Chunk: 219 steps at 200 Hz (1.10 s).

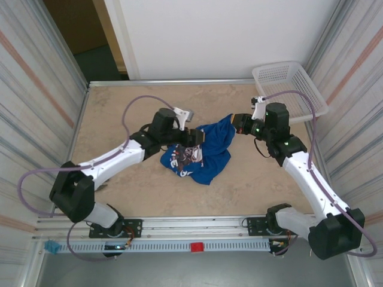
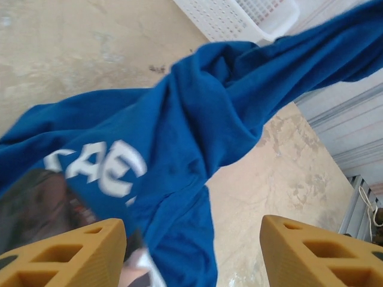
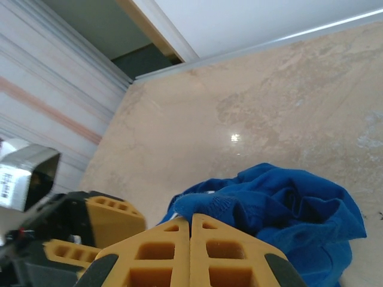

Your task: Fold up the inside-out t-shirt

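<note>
**Blue t-shirt bunched mid-table: left gripper open over it, right gripper pinching its edge**

A ribbed metal wall [image 1: 36, 89] closes the left side. The tan stone-patterned table [image 1: 119, 107] lies mostly bare from that wall across to the middle, and bare again along the far edge under the white panel [image 1: 227, 36]. At the near edge runs the mounting rail [image 1: 197, 230], with a bare strip of table between it and the cloth.

The left gripper [image 1: 194, 137] reaches in from the left, its jaws spread wide and clamped on nothing. In the left wrist view, blue cloth hangs between its yellow fingers [image 2: 66, 254] and lies against the left one.

The inside-out t-shirt [image 1: 209, 156] sits crumpled at the table's centre, just right of that gripper. Its dark print [image 1: 187, 156] with white lettering faces up on the left part. The far right corner is drawn up toward the right gripper [image 1: 239, 124], whose jaws are closed together on the shirt's stitched hem.

Right of that, the white lattice basket [image 1: 287, 84] sits in the far right corner, apart from the shirt. Another ribbed wall [image 1: 353, 72] stands close behind the right arm.
</note>
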{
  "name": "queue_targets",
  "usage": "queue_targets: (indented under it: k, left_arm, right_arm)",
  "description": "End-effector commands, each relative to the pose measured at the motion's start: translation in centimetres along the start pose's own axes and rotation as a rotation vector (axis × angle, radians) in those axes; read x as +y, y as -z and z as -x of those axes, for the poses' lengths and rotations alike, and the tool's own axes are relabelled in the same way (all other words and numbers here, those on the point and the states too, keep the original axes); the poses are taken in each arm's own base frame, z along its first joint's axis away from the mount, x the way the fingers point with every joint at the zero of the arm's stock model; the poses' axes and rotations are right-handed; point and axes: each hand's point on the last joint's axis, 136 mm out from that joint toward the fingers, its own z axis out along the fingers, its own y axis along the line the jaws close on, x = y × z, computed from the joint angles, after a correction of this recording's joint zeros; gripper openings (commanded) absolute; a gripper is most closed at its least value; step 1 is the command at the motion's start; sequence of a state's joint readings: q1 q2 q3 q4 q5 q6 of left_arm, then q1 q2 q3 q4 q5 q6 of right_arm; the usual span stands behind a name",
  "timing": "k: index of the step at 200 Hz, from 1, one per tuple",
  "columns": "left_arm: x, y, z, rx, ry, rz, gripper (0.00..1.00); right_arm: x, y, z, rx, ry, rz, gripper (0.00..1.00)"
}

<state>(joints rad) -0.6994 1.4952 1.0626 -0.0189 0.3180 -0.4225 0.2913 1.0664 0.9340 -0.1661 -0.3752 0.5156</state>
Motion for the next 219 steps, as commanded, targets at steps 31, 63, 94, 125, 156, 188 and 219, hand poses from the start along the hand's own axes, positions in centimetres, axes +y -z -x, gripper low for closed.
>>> queue_targets:
  k: [31,63,94,125,156,188,219]
  left_arm:
    - [-2.5,-2.2,5.3,-0.165,0.003,-0.037,0.63]
    - [-3.8,-3.8,5.6,-0.181,0.004,-0.071,0.65]
    - [-3.2,-5.1,5.5,-0.167,0.030,-0.045,0.32]
    - [-2.4,-1.8,7.7,-0.226,0.007,-0.022,0.00]
    - [-1.8,4.5,11.4,-0.367,0.002,-0.034,0.00]
    - [-2.4,9.3,13.8,-0.455,-0.013,-0.075,0.00]
    - [-2.0,9.7,12.6,-0.407,-0.020,-0.063,0.55]
  right_arm:
    - [4.9,3.7,3.1,-0.113,0.006,0.132,0.00]
    - [5.9,4.1,3.1,-0.117,0.005,0.158,0.00]
    - [6.6,5.3,3.7,-0.149,0.019,0.175,0.00]
    - [4.4,8.1,6.0,-0.254,0.013,0.078,0.00]
    - [2.3,9.4,7.5,-0.307,-0.033,0.032,0.00]
    - [1.9,8.8,8.0,-0.311,-0.060,0.047,0.00]
    - [3.1,8.8,9.1,-0.317,-0.050,0.086,0.00]
